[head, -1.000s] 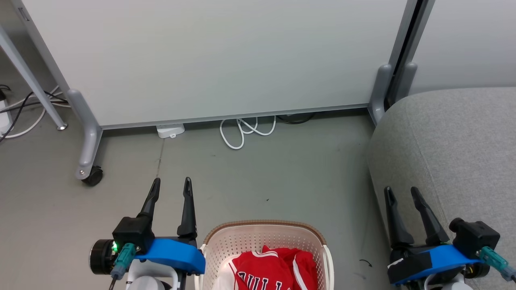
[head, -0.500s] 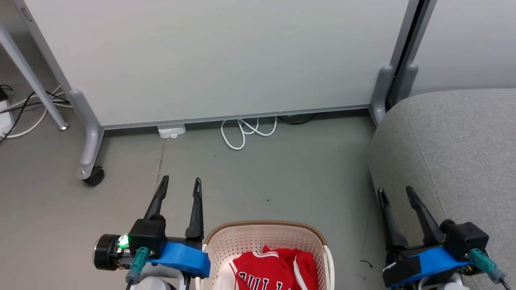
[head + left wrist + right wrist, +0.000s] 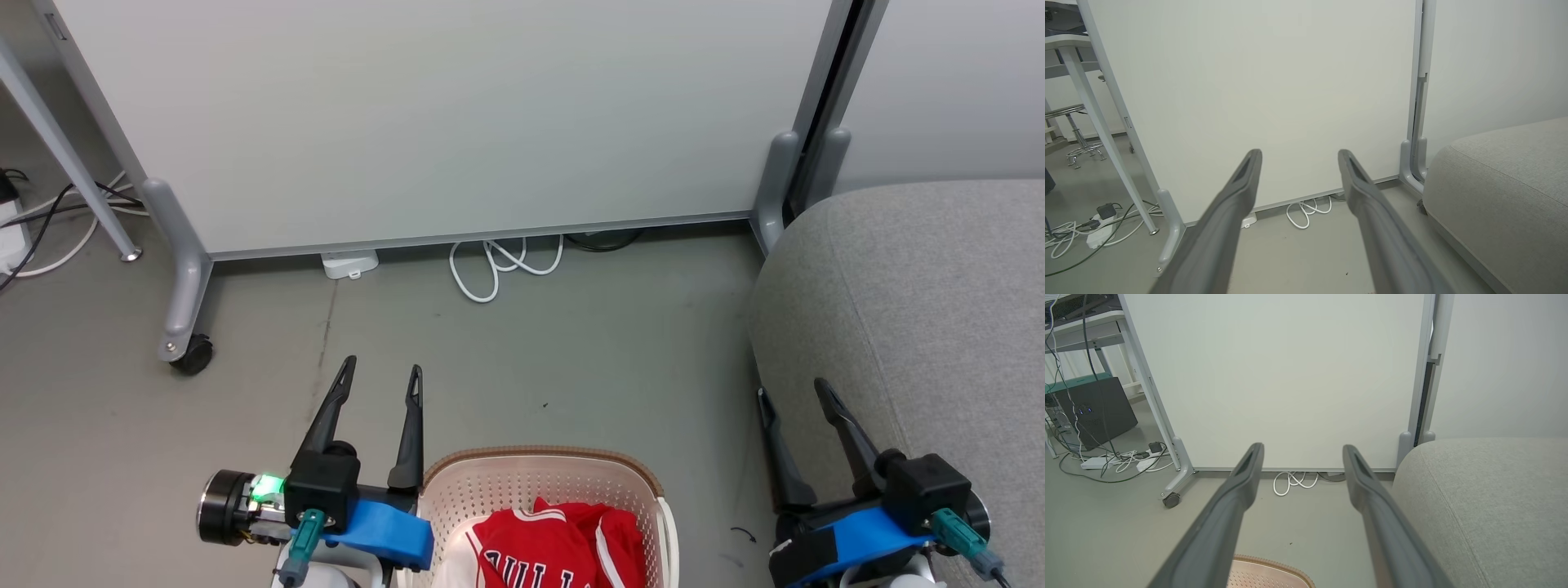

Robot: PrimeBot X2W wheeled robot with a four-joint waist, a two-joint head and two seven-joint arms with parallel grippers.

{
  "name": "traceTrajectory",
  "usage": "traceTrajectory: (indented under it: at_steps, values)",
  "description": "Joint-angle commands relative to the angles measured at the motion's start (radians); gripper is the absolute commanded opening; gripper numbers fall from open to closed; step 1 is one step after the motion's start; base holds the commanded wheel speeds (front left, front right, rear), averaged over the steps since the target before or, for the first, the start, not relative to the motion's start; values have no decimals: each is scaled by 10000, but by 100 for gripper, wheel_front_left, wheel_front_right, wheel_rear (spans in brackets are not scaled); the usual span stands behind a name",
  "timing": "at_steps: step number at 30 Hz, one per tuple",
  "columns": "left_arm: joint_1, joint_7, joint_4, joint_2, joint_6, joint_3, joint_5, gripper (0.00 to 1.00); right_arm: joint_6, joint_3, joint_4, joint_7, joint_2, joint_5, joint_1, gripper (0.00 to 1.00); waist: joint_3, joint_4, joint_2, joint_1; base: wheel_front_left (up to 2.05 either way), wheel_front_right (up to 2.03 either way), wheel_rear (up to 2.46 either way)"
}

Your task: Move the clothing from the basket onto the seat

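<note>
Red white-trimmed clothing (image 3: 555,549) sits in cream perforated basket (image 3: 490,490), six o'clock, grey fabric seat (image 3: 914,310) unloaded; left gripper (image 3: 384,365), right gripper (image 3: 790,387) gape empty.

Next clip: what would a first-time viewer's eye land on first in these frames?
The red jersey with white trim, bunched in the cream basket at the bottom centre of the head view, is the brightest splash of colour. The large grey seat bulks at the right. The left claw and right claw flank the basket, both open and empty.
</note>
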Motion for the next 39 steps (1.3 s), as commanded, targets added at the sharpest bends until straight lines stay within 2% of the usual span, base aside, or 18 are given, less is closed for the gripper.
traceTrajectory:
  at_steps: [1,13,27,39]
  values:
    - [-52,-30,22,15,10,26,21,100,22,6,38,-43,-62,-24,90,100,-4,-3,0,0,0,0,0]
    - [-20,-30,156,-58,-200,166,-302,100,22,-94,123,-42,-61,99,112,100,5,35,0,0,0,0,0]
    - [-69,-30,206,-87,-238,212,-300,100,22,-73,142,-42,-61,161,81,100,55,24,0,0,0,0,0]
    - [-1627,-28,1465,-93,-937,-830,10,100,20,-114,-95,-40,-59,44,-451,100,975,-126,0,0,0,0,0]
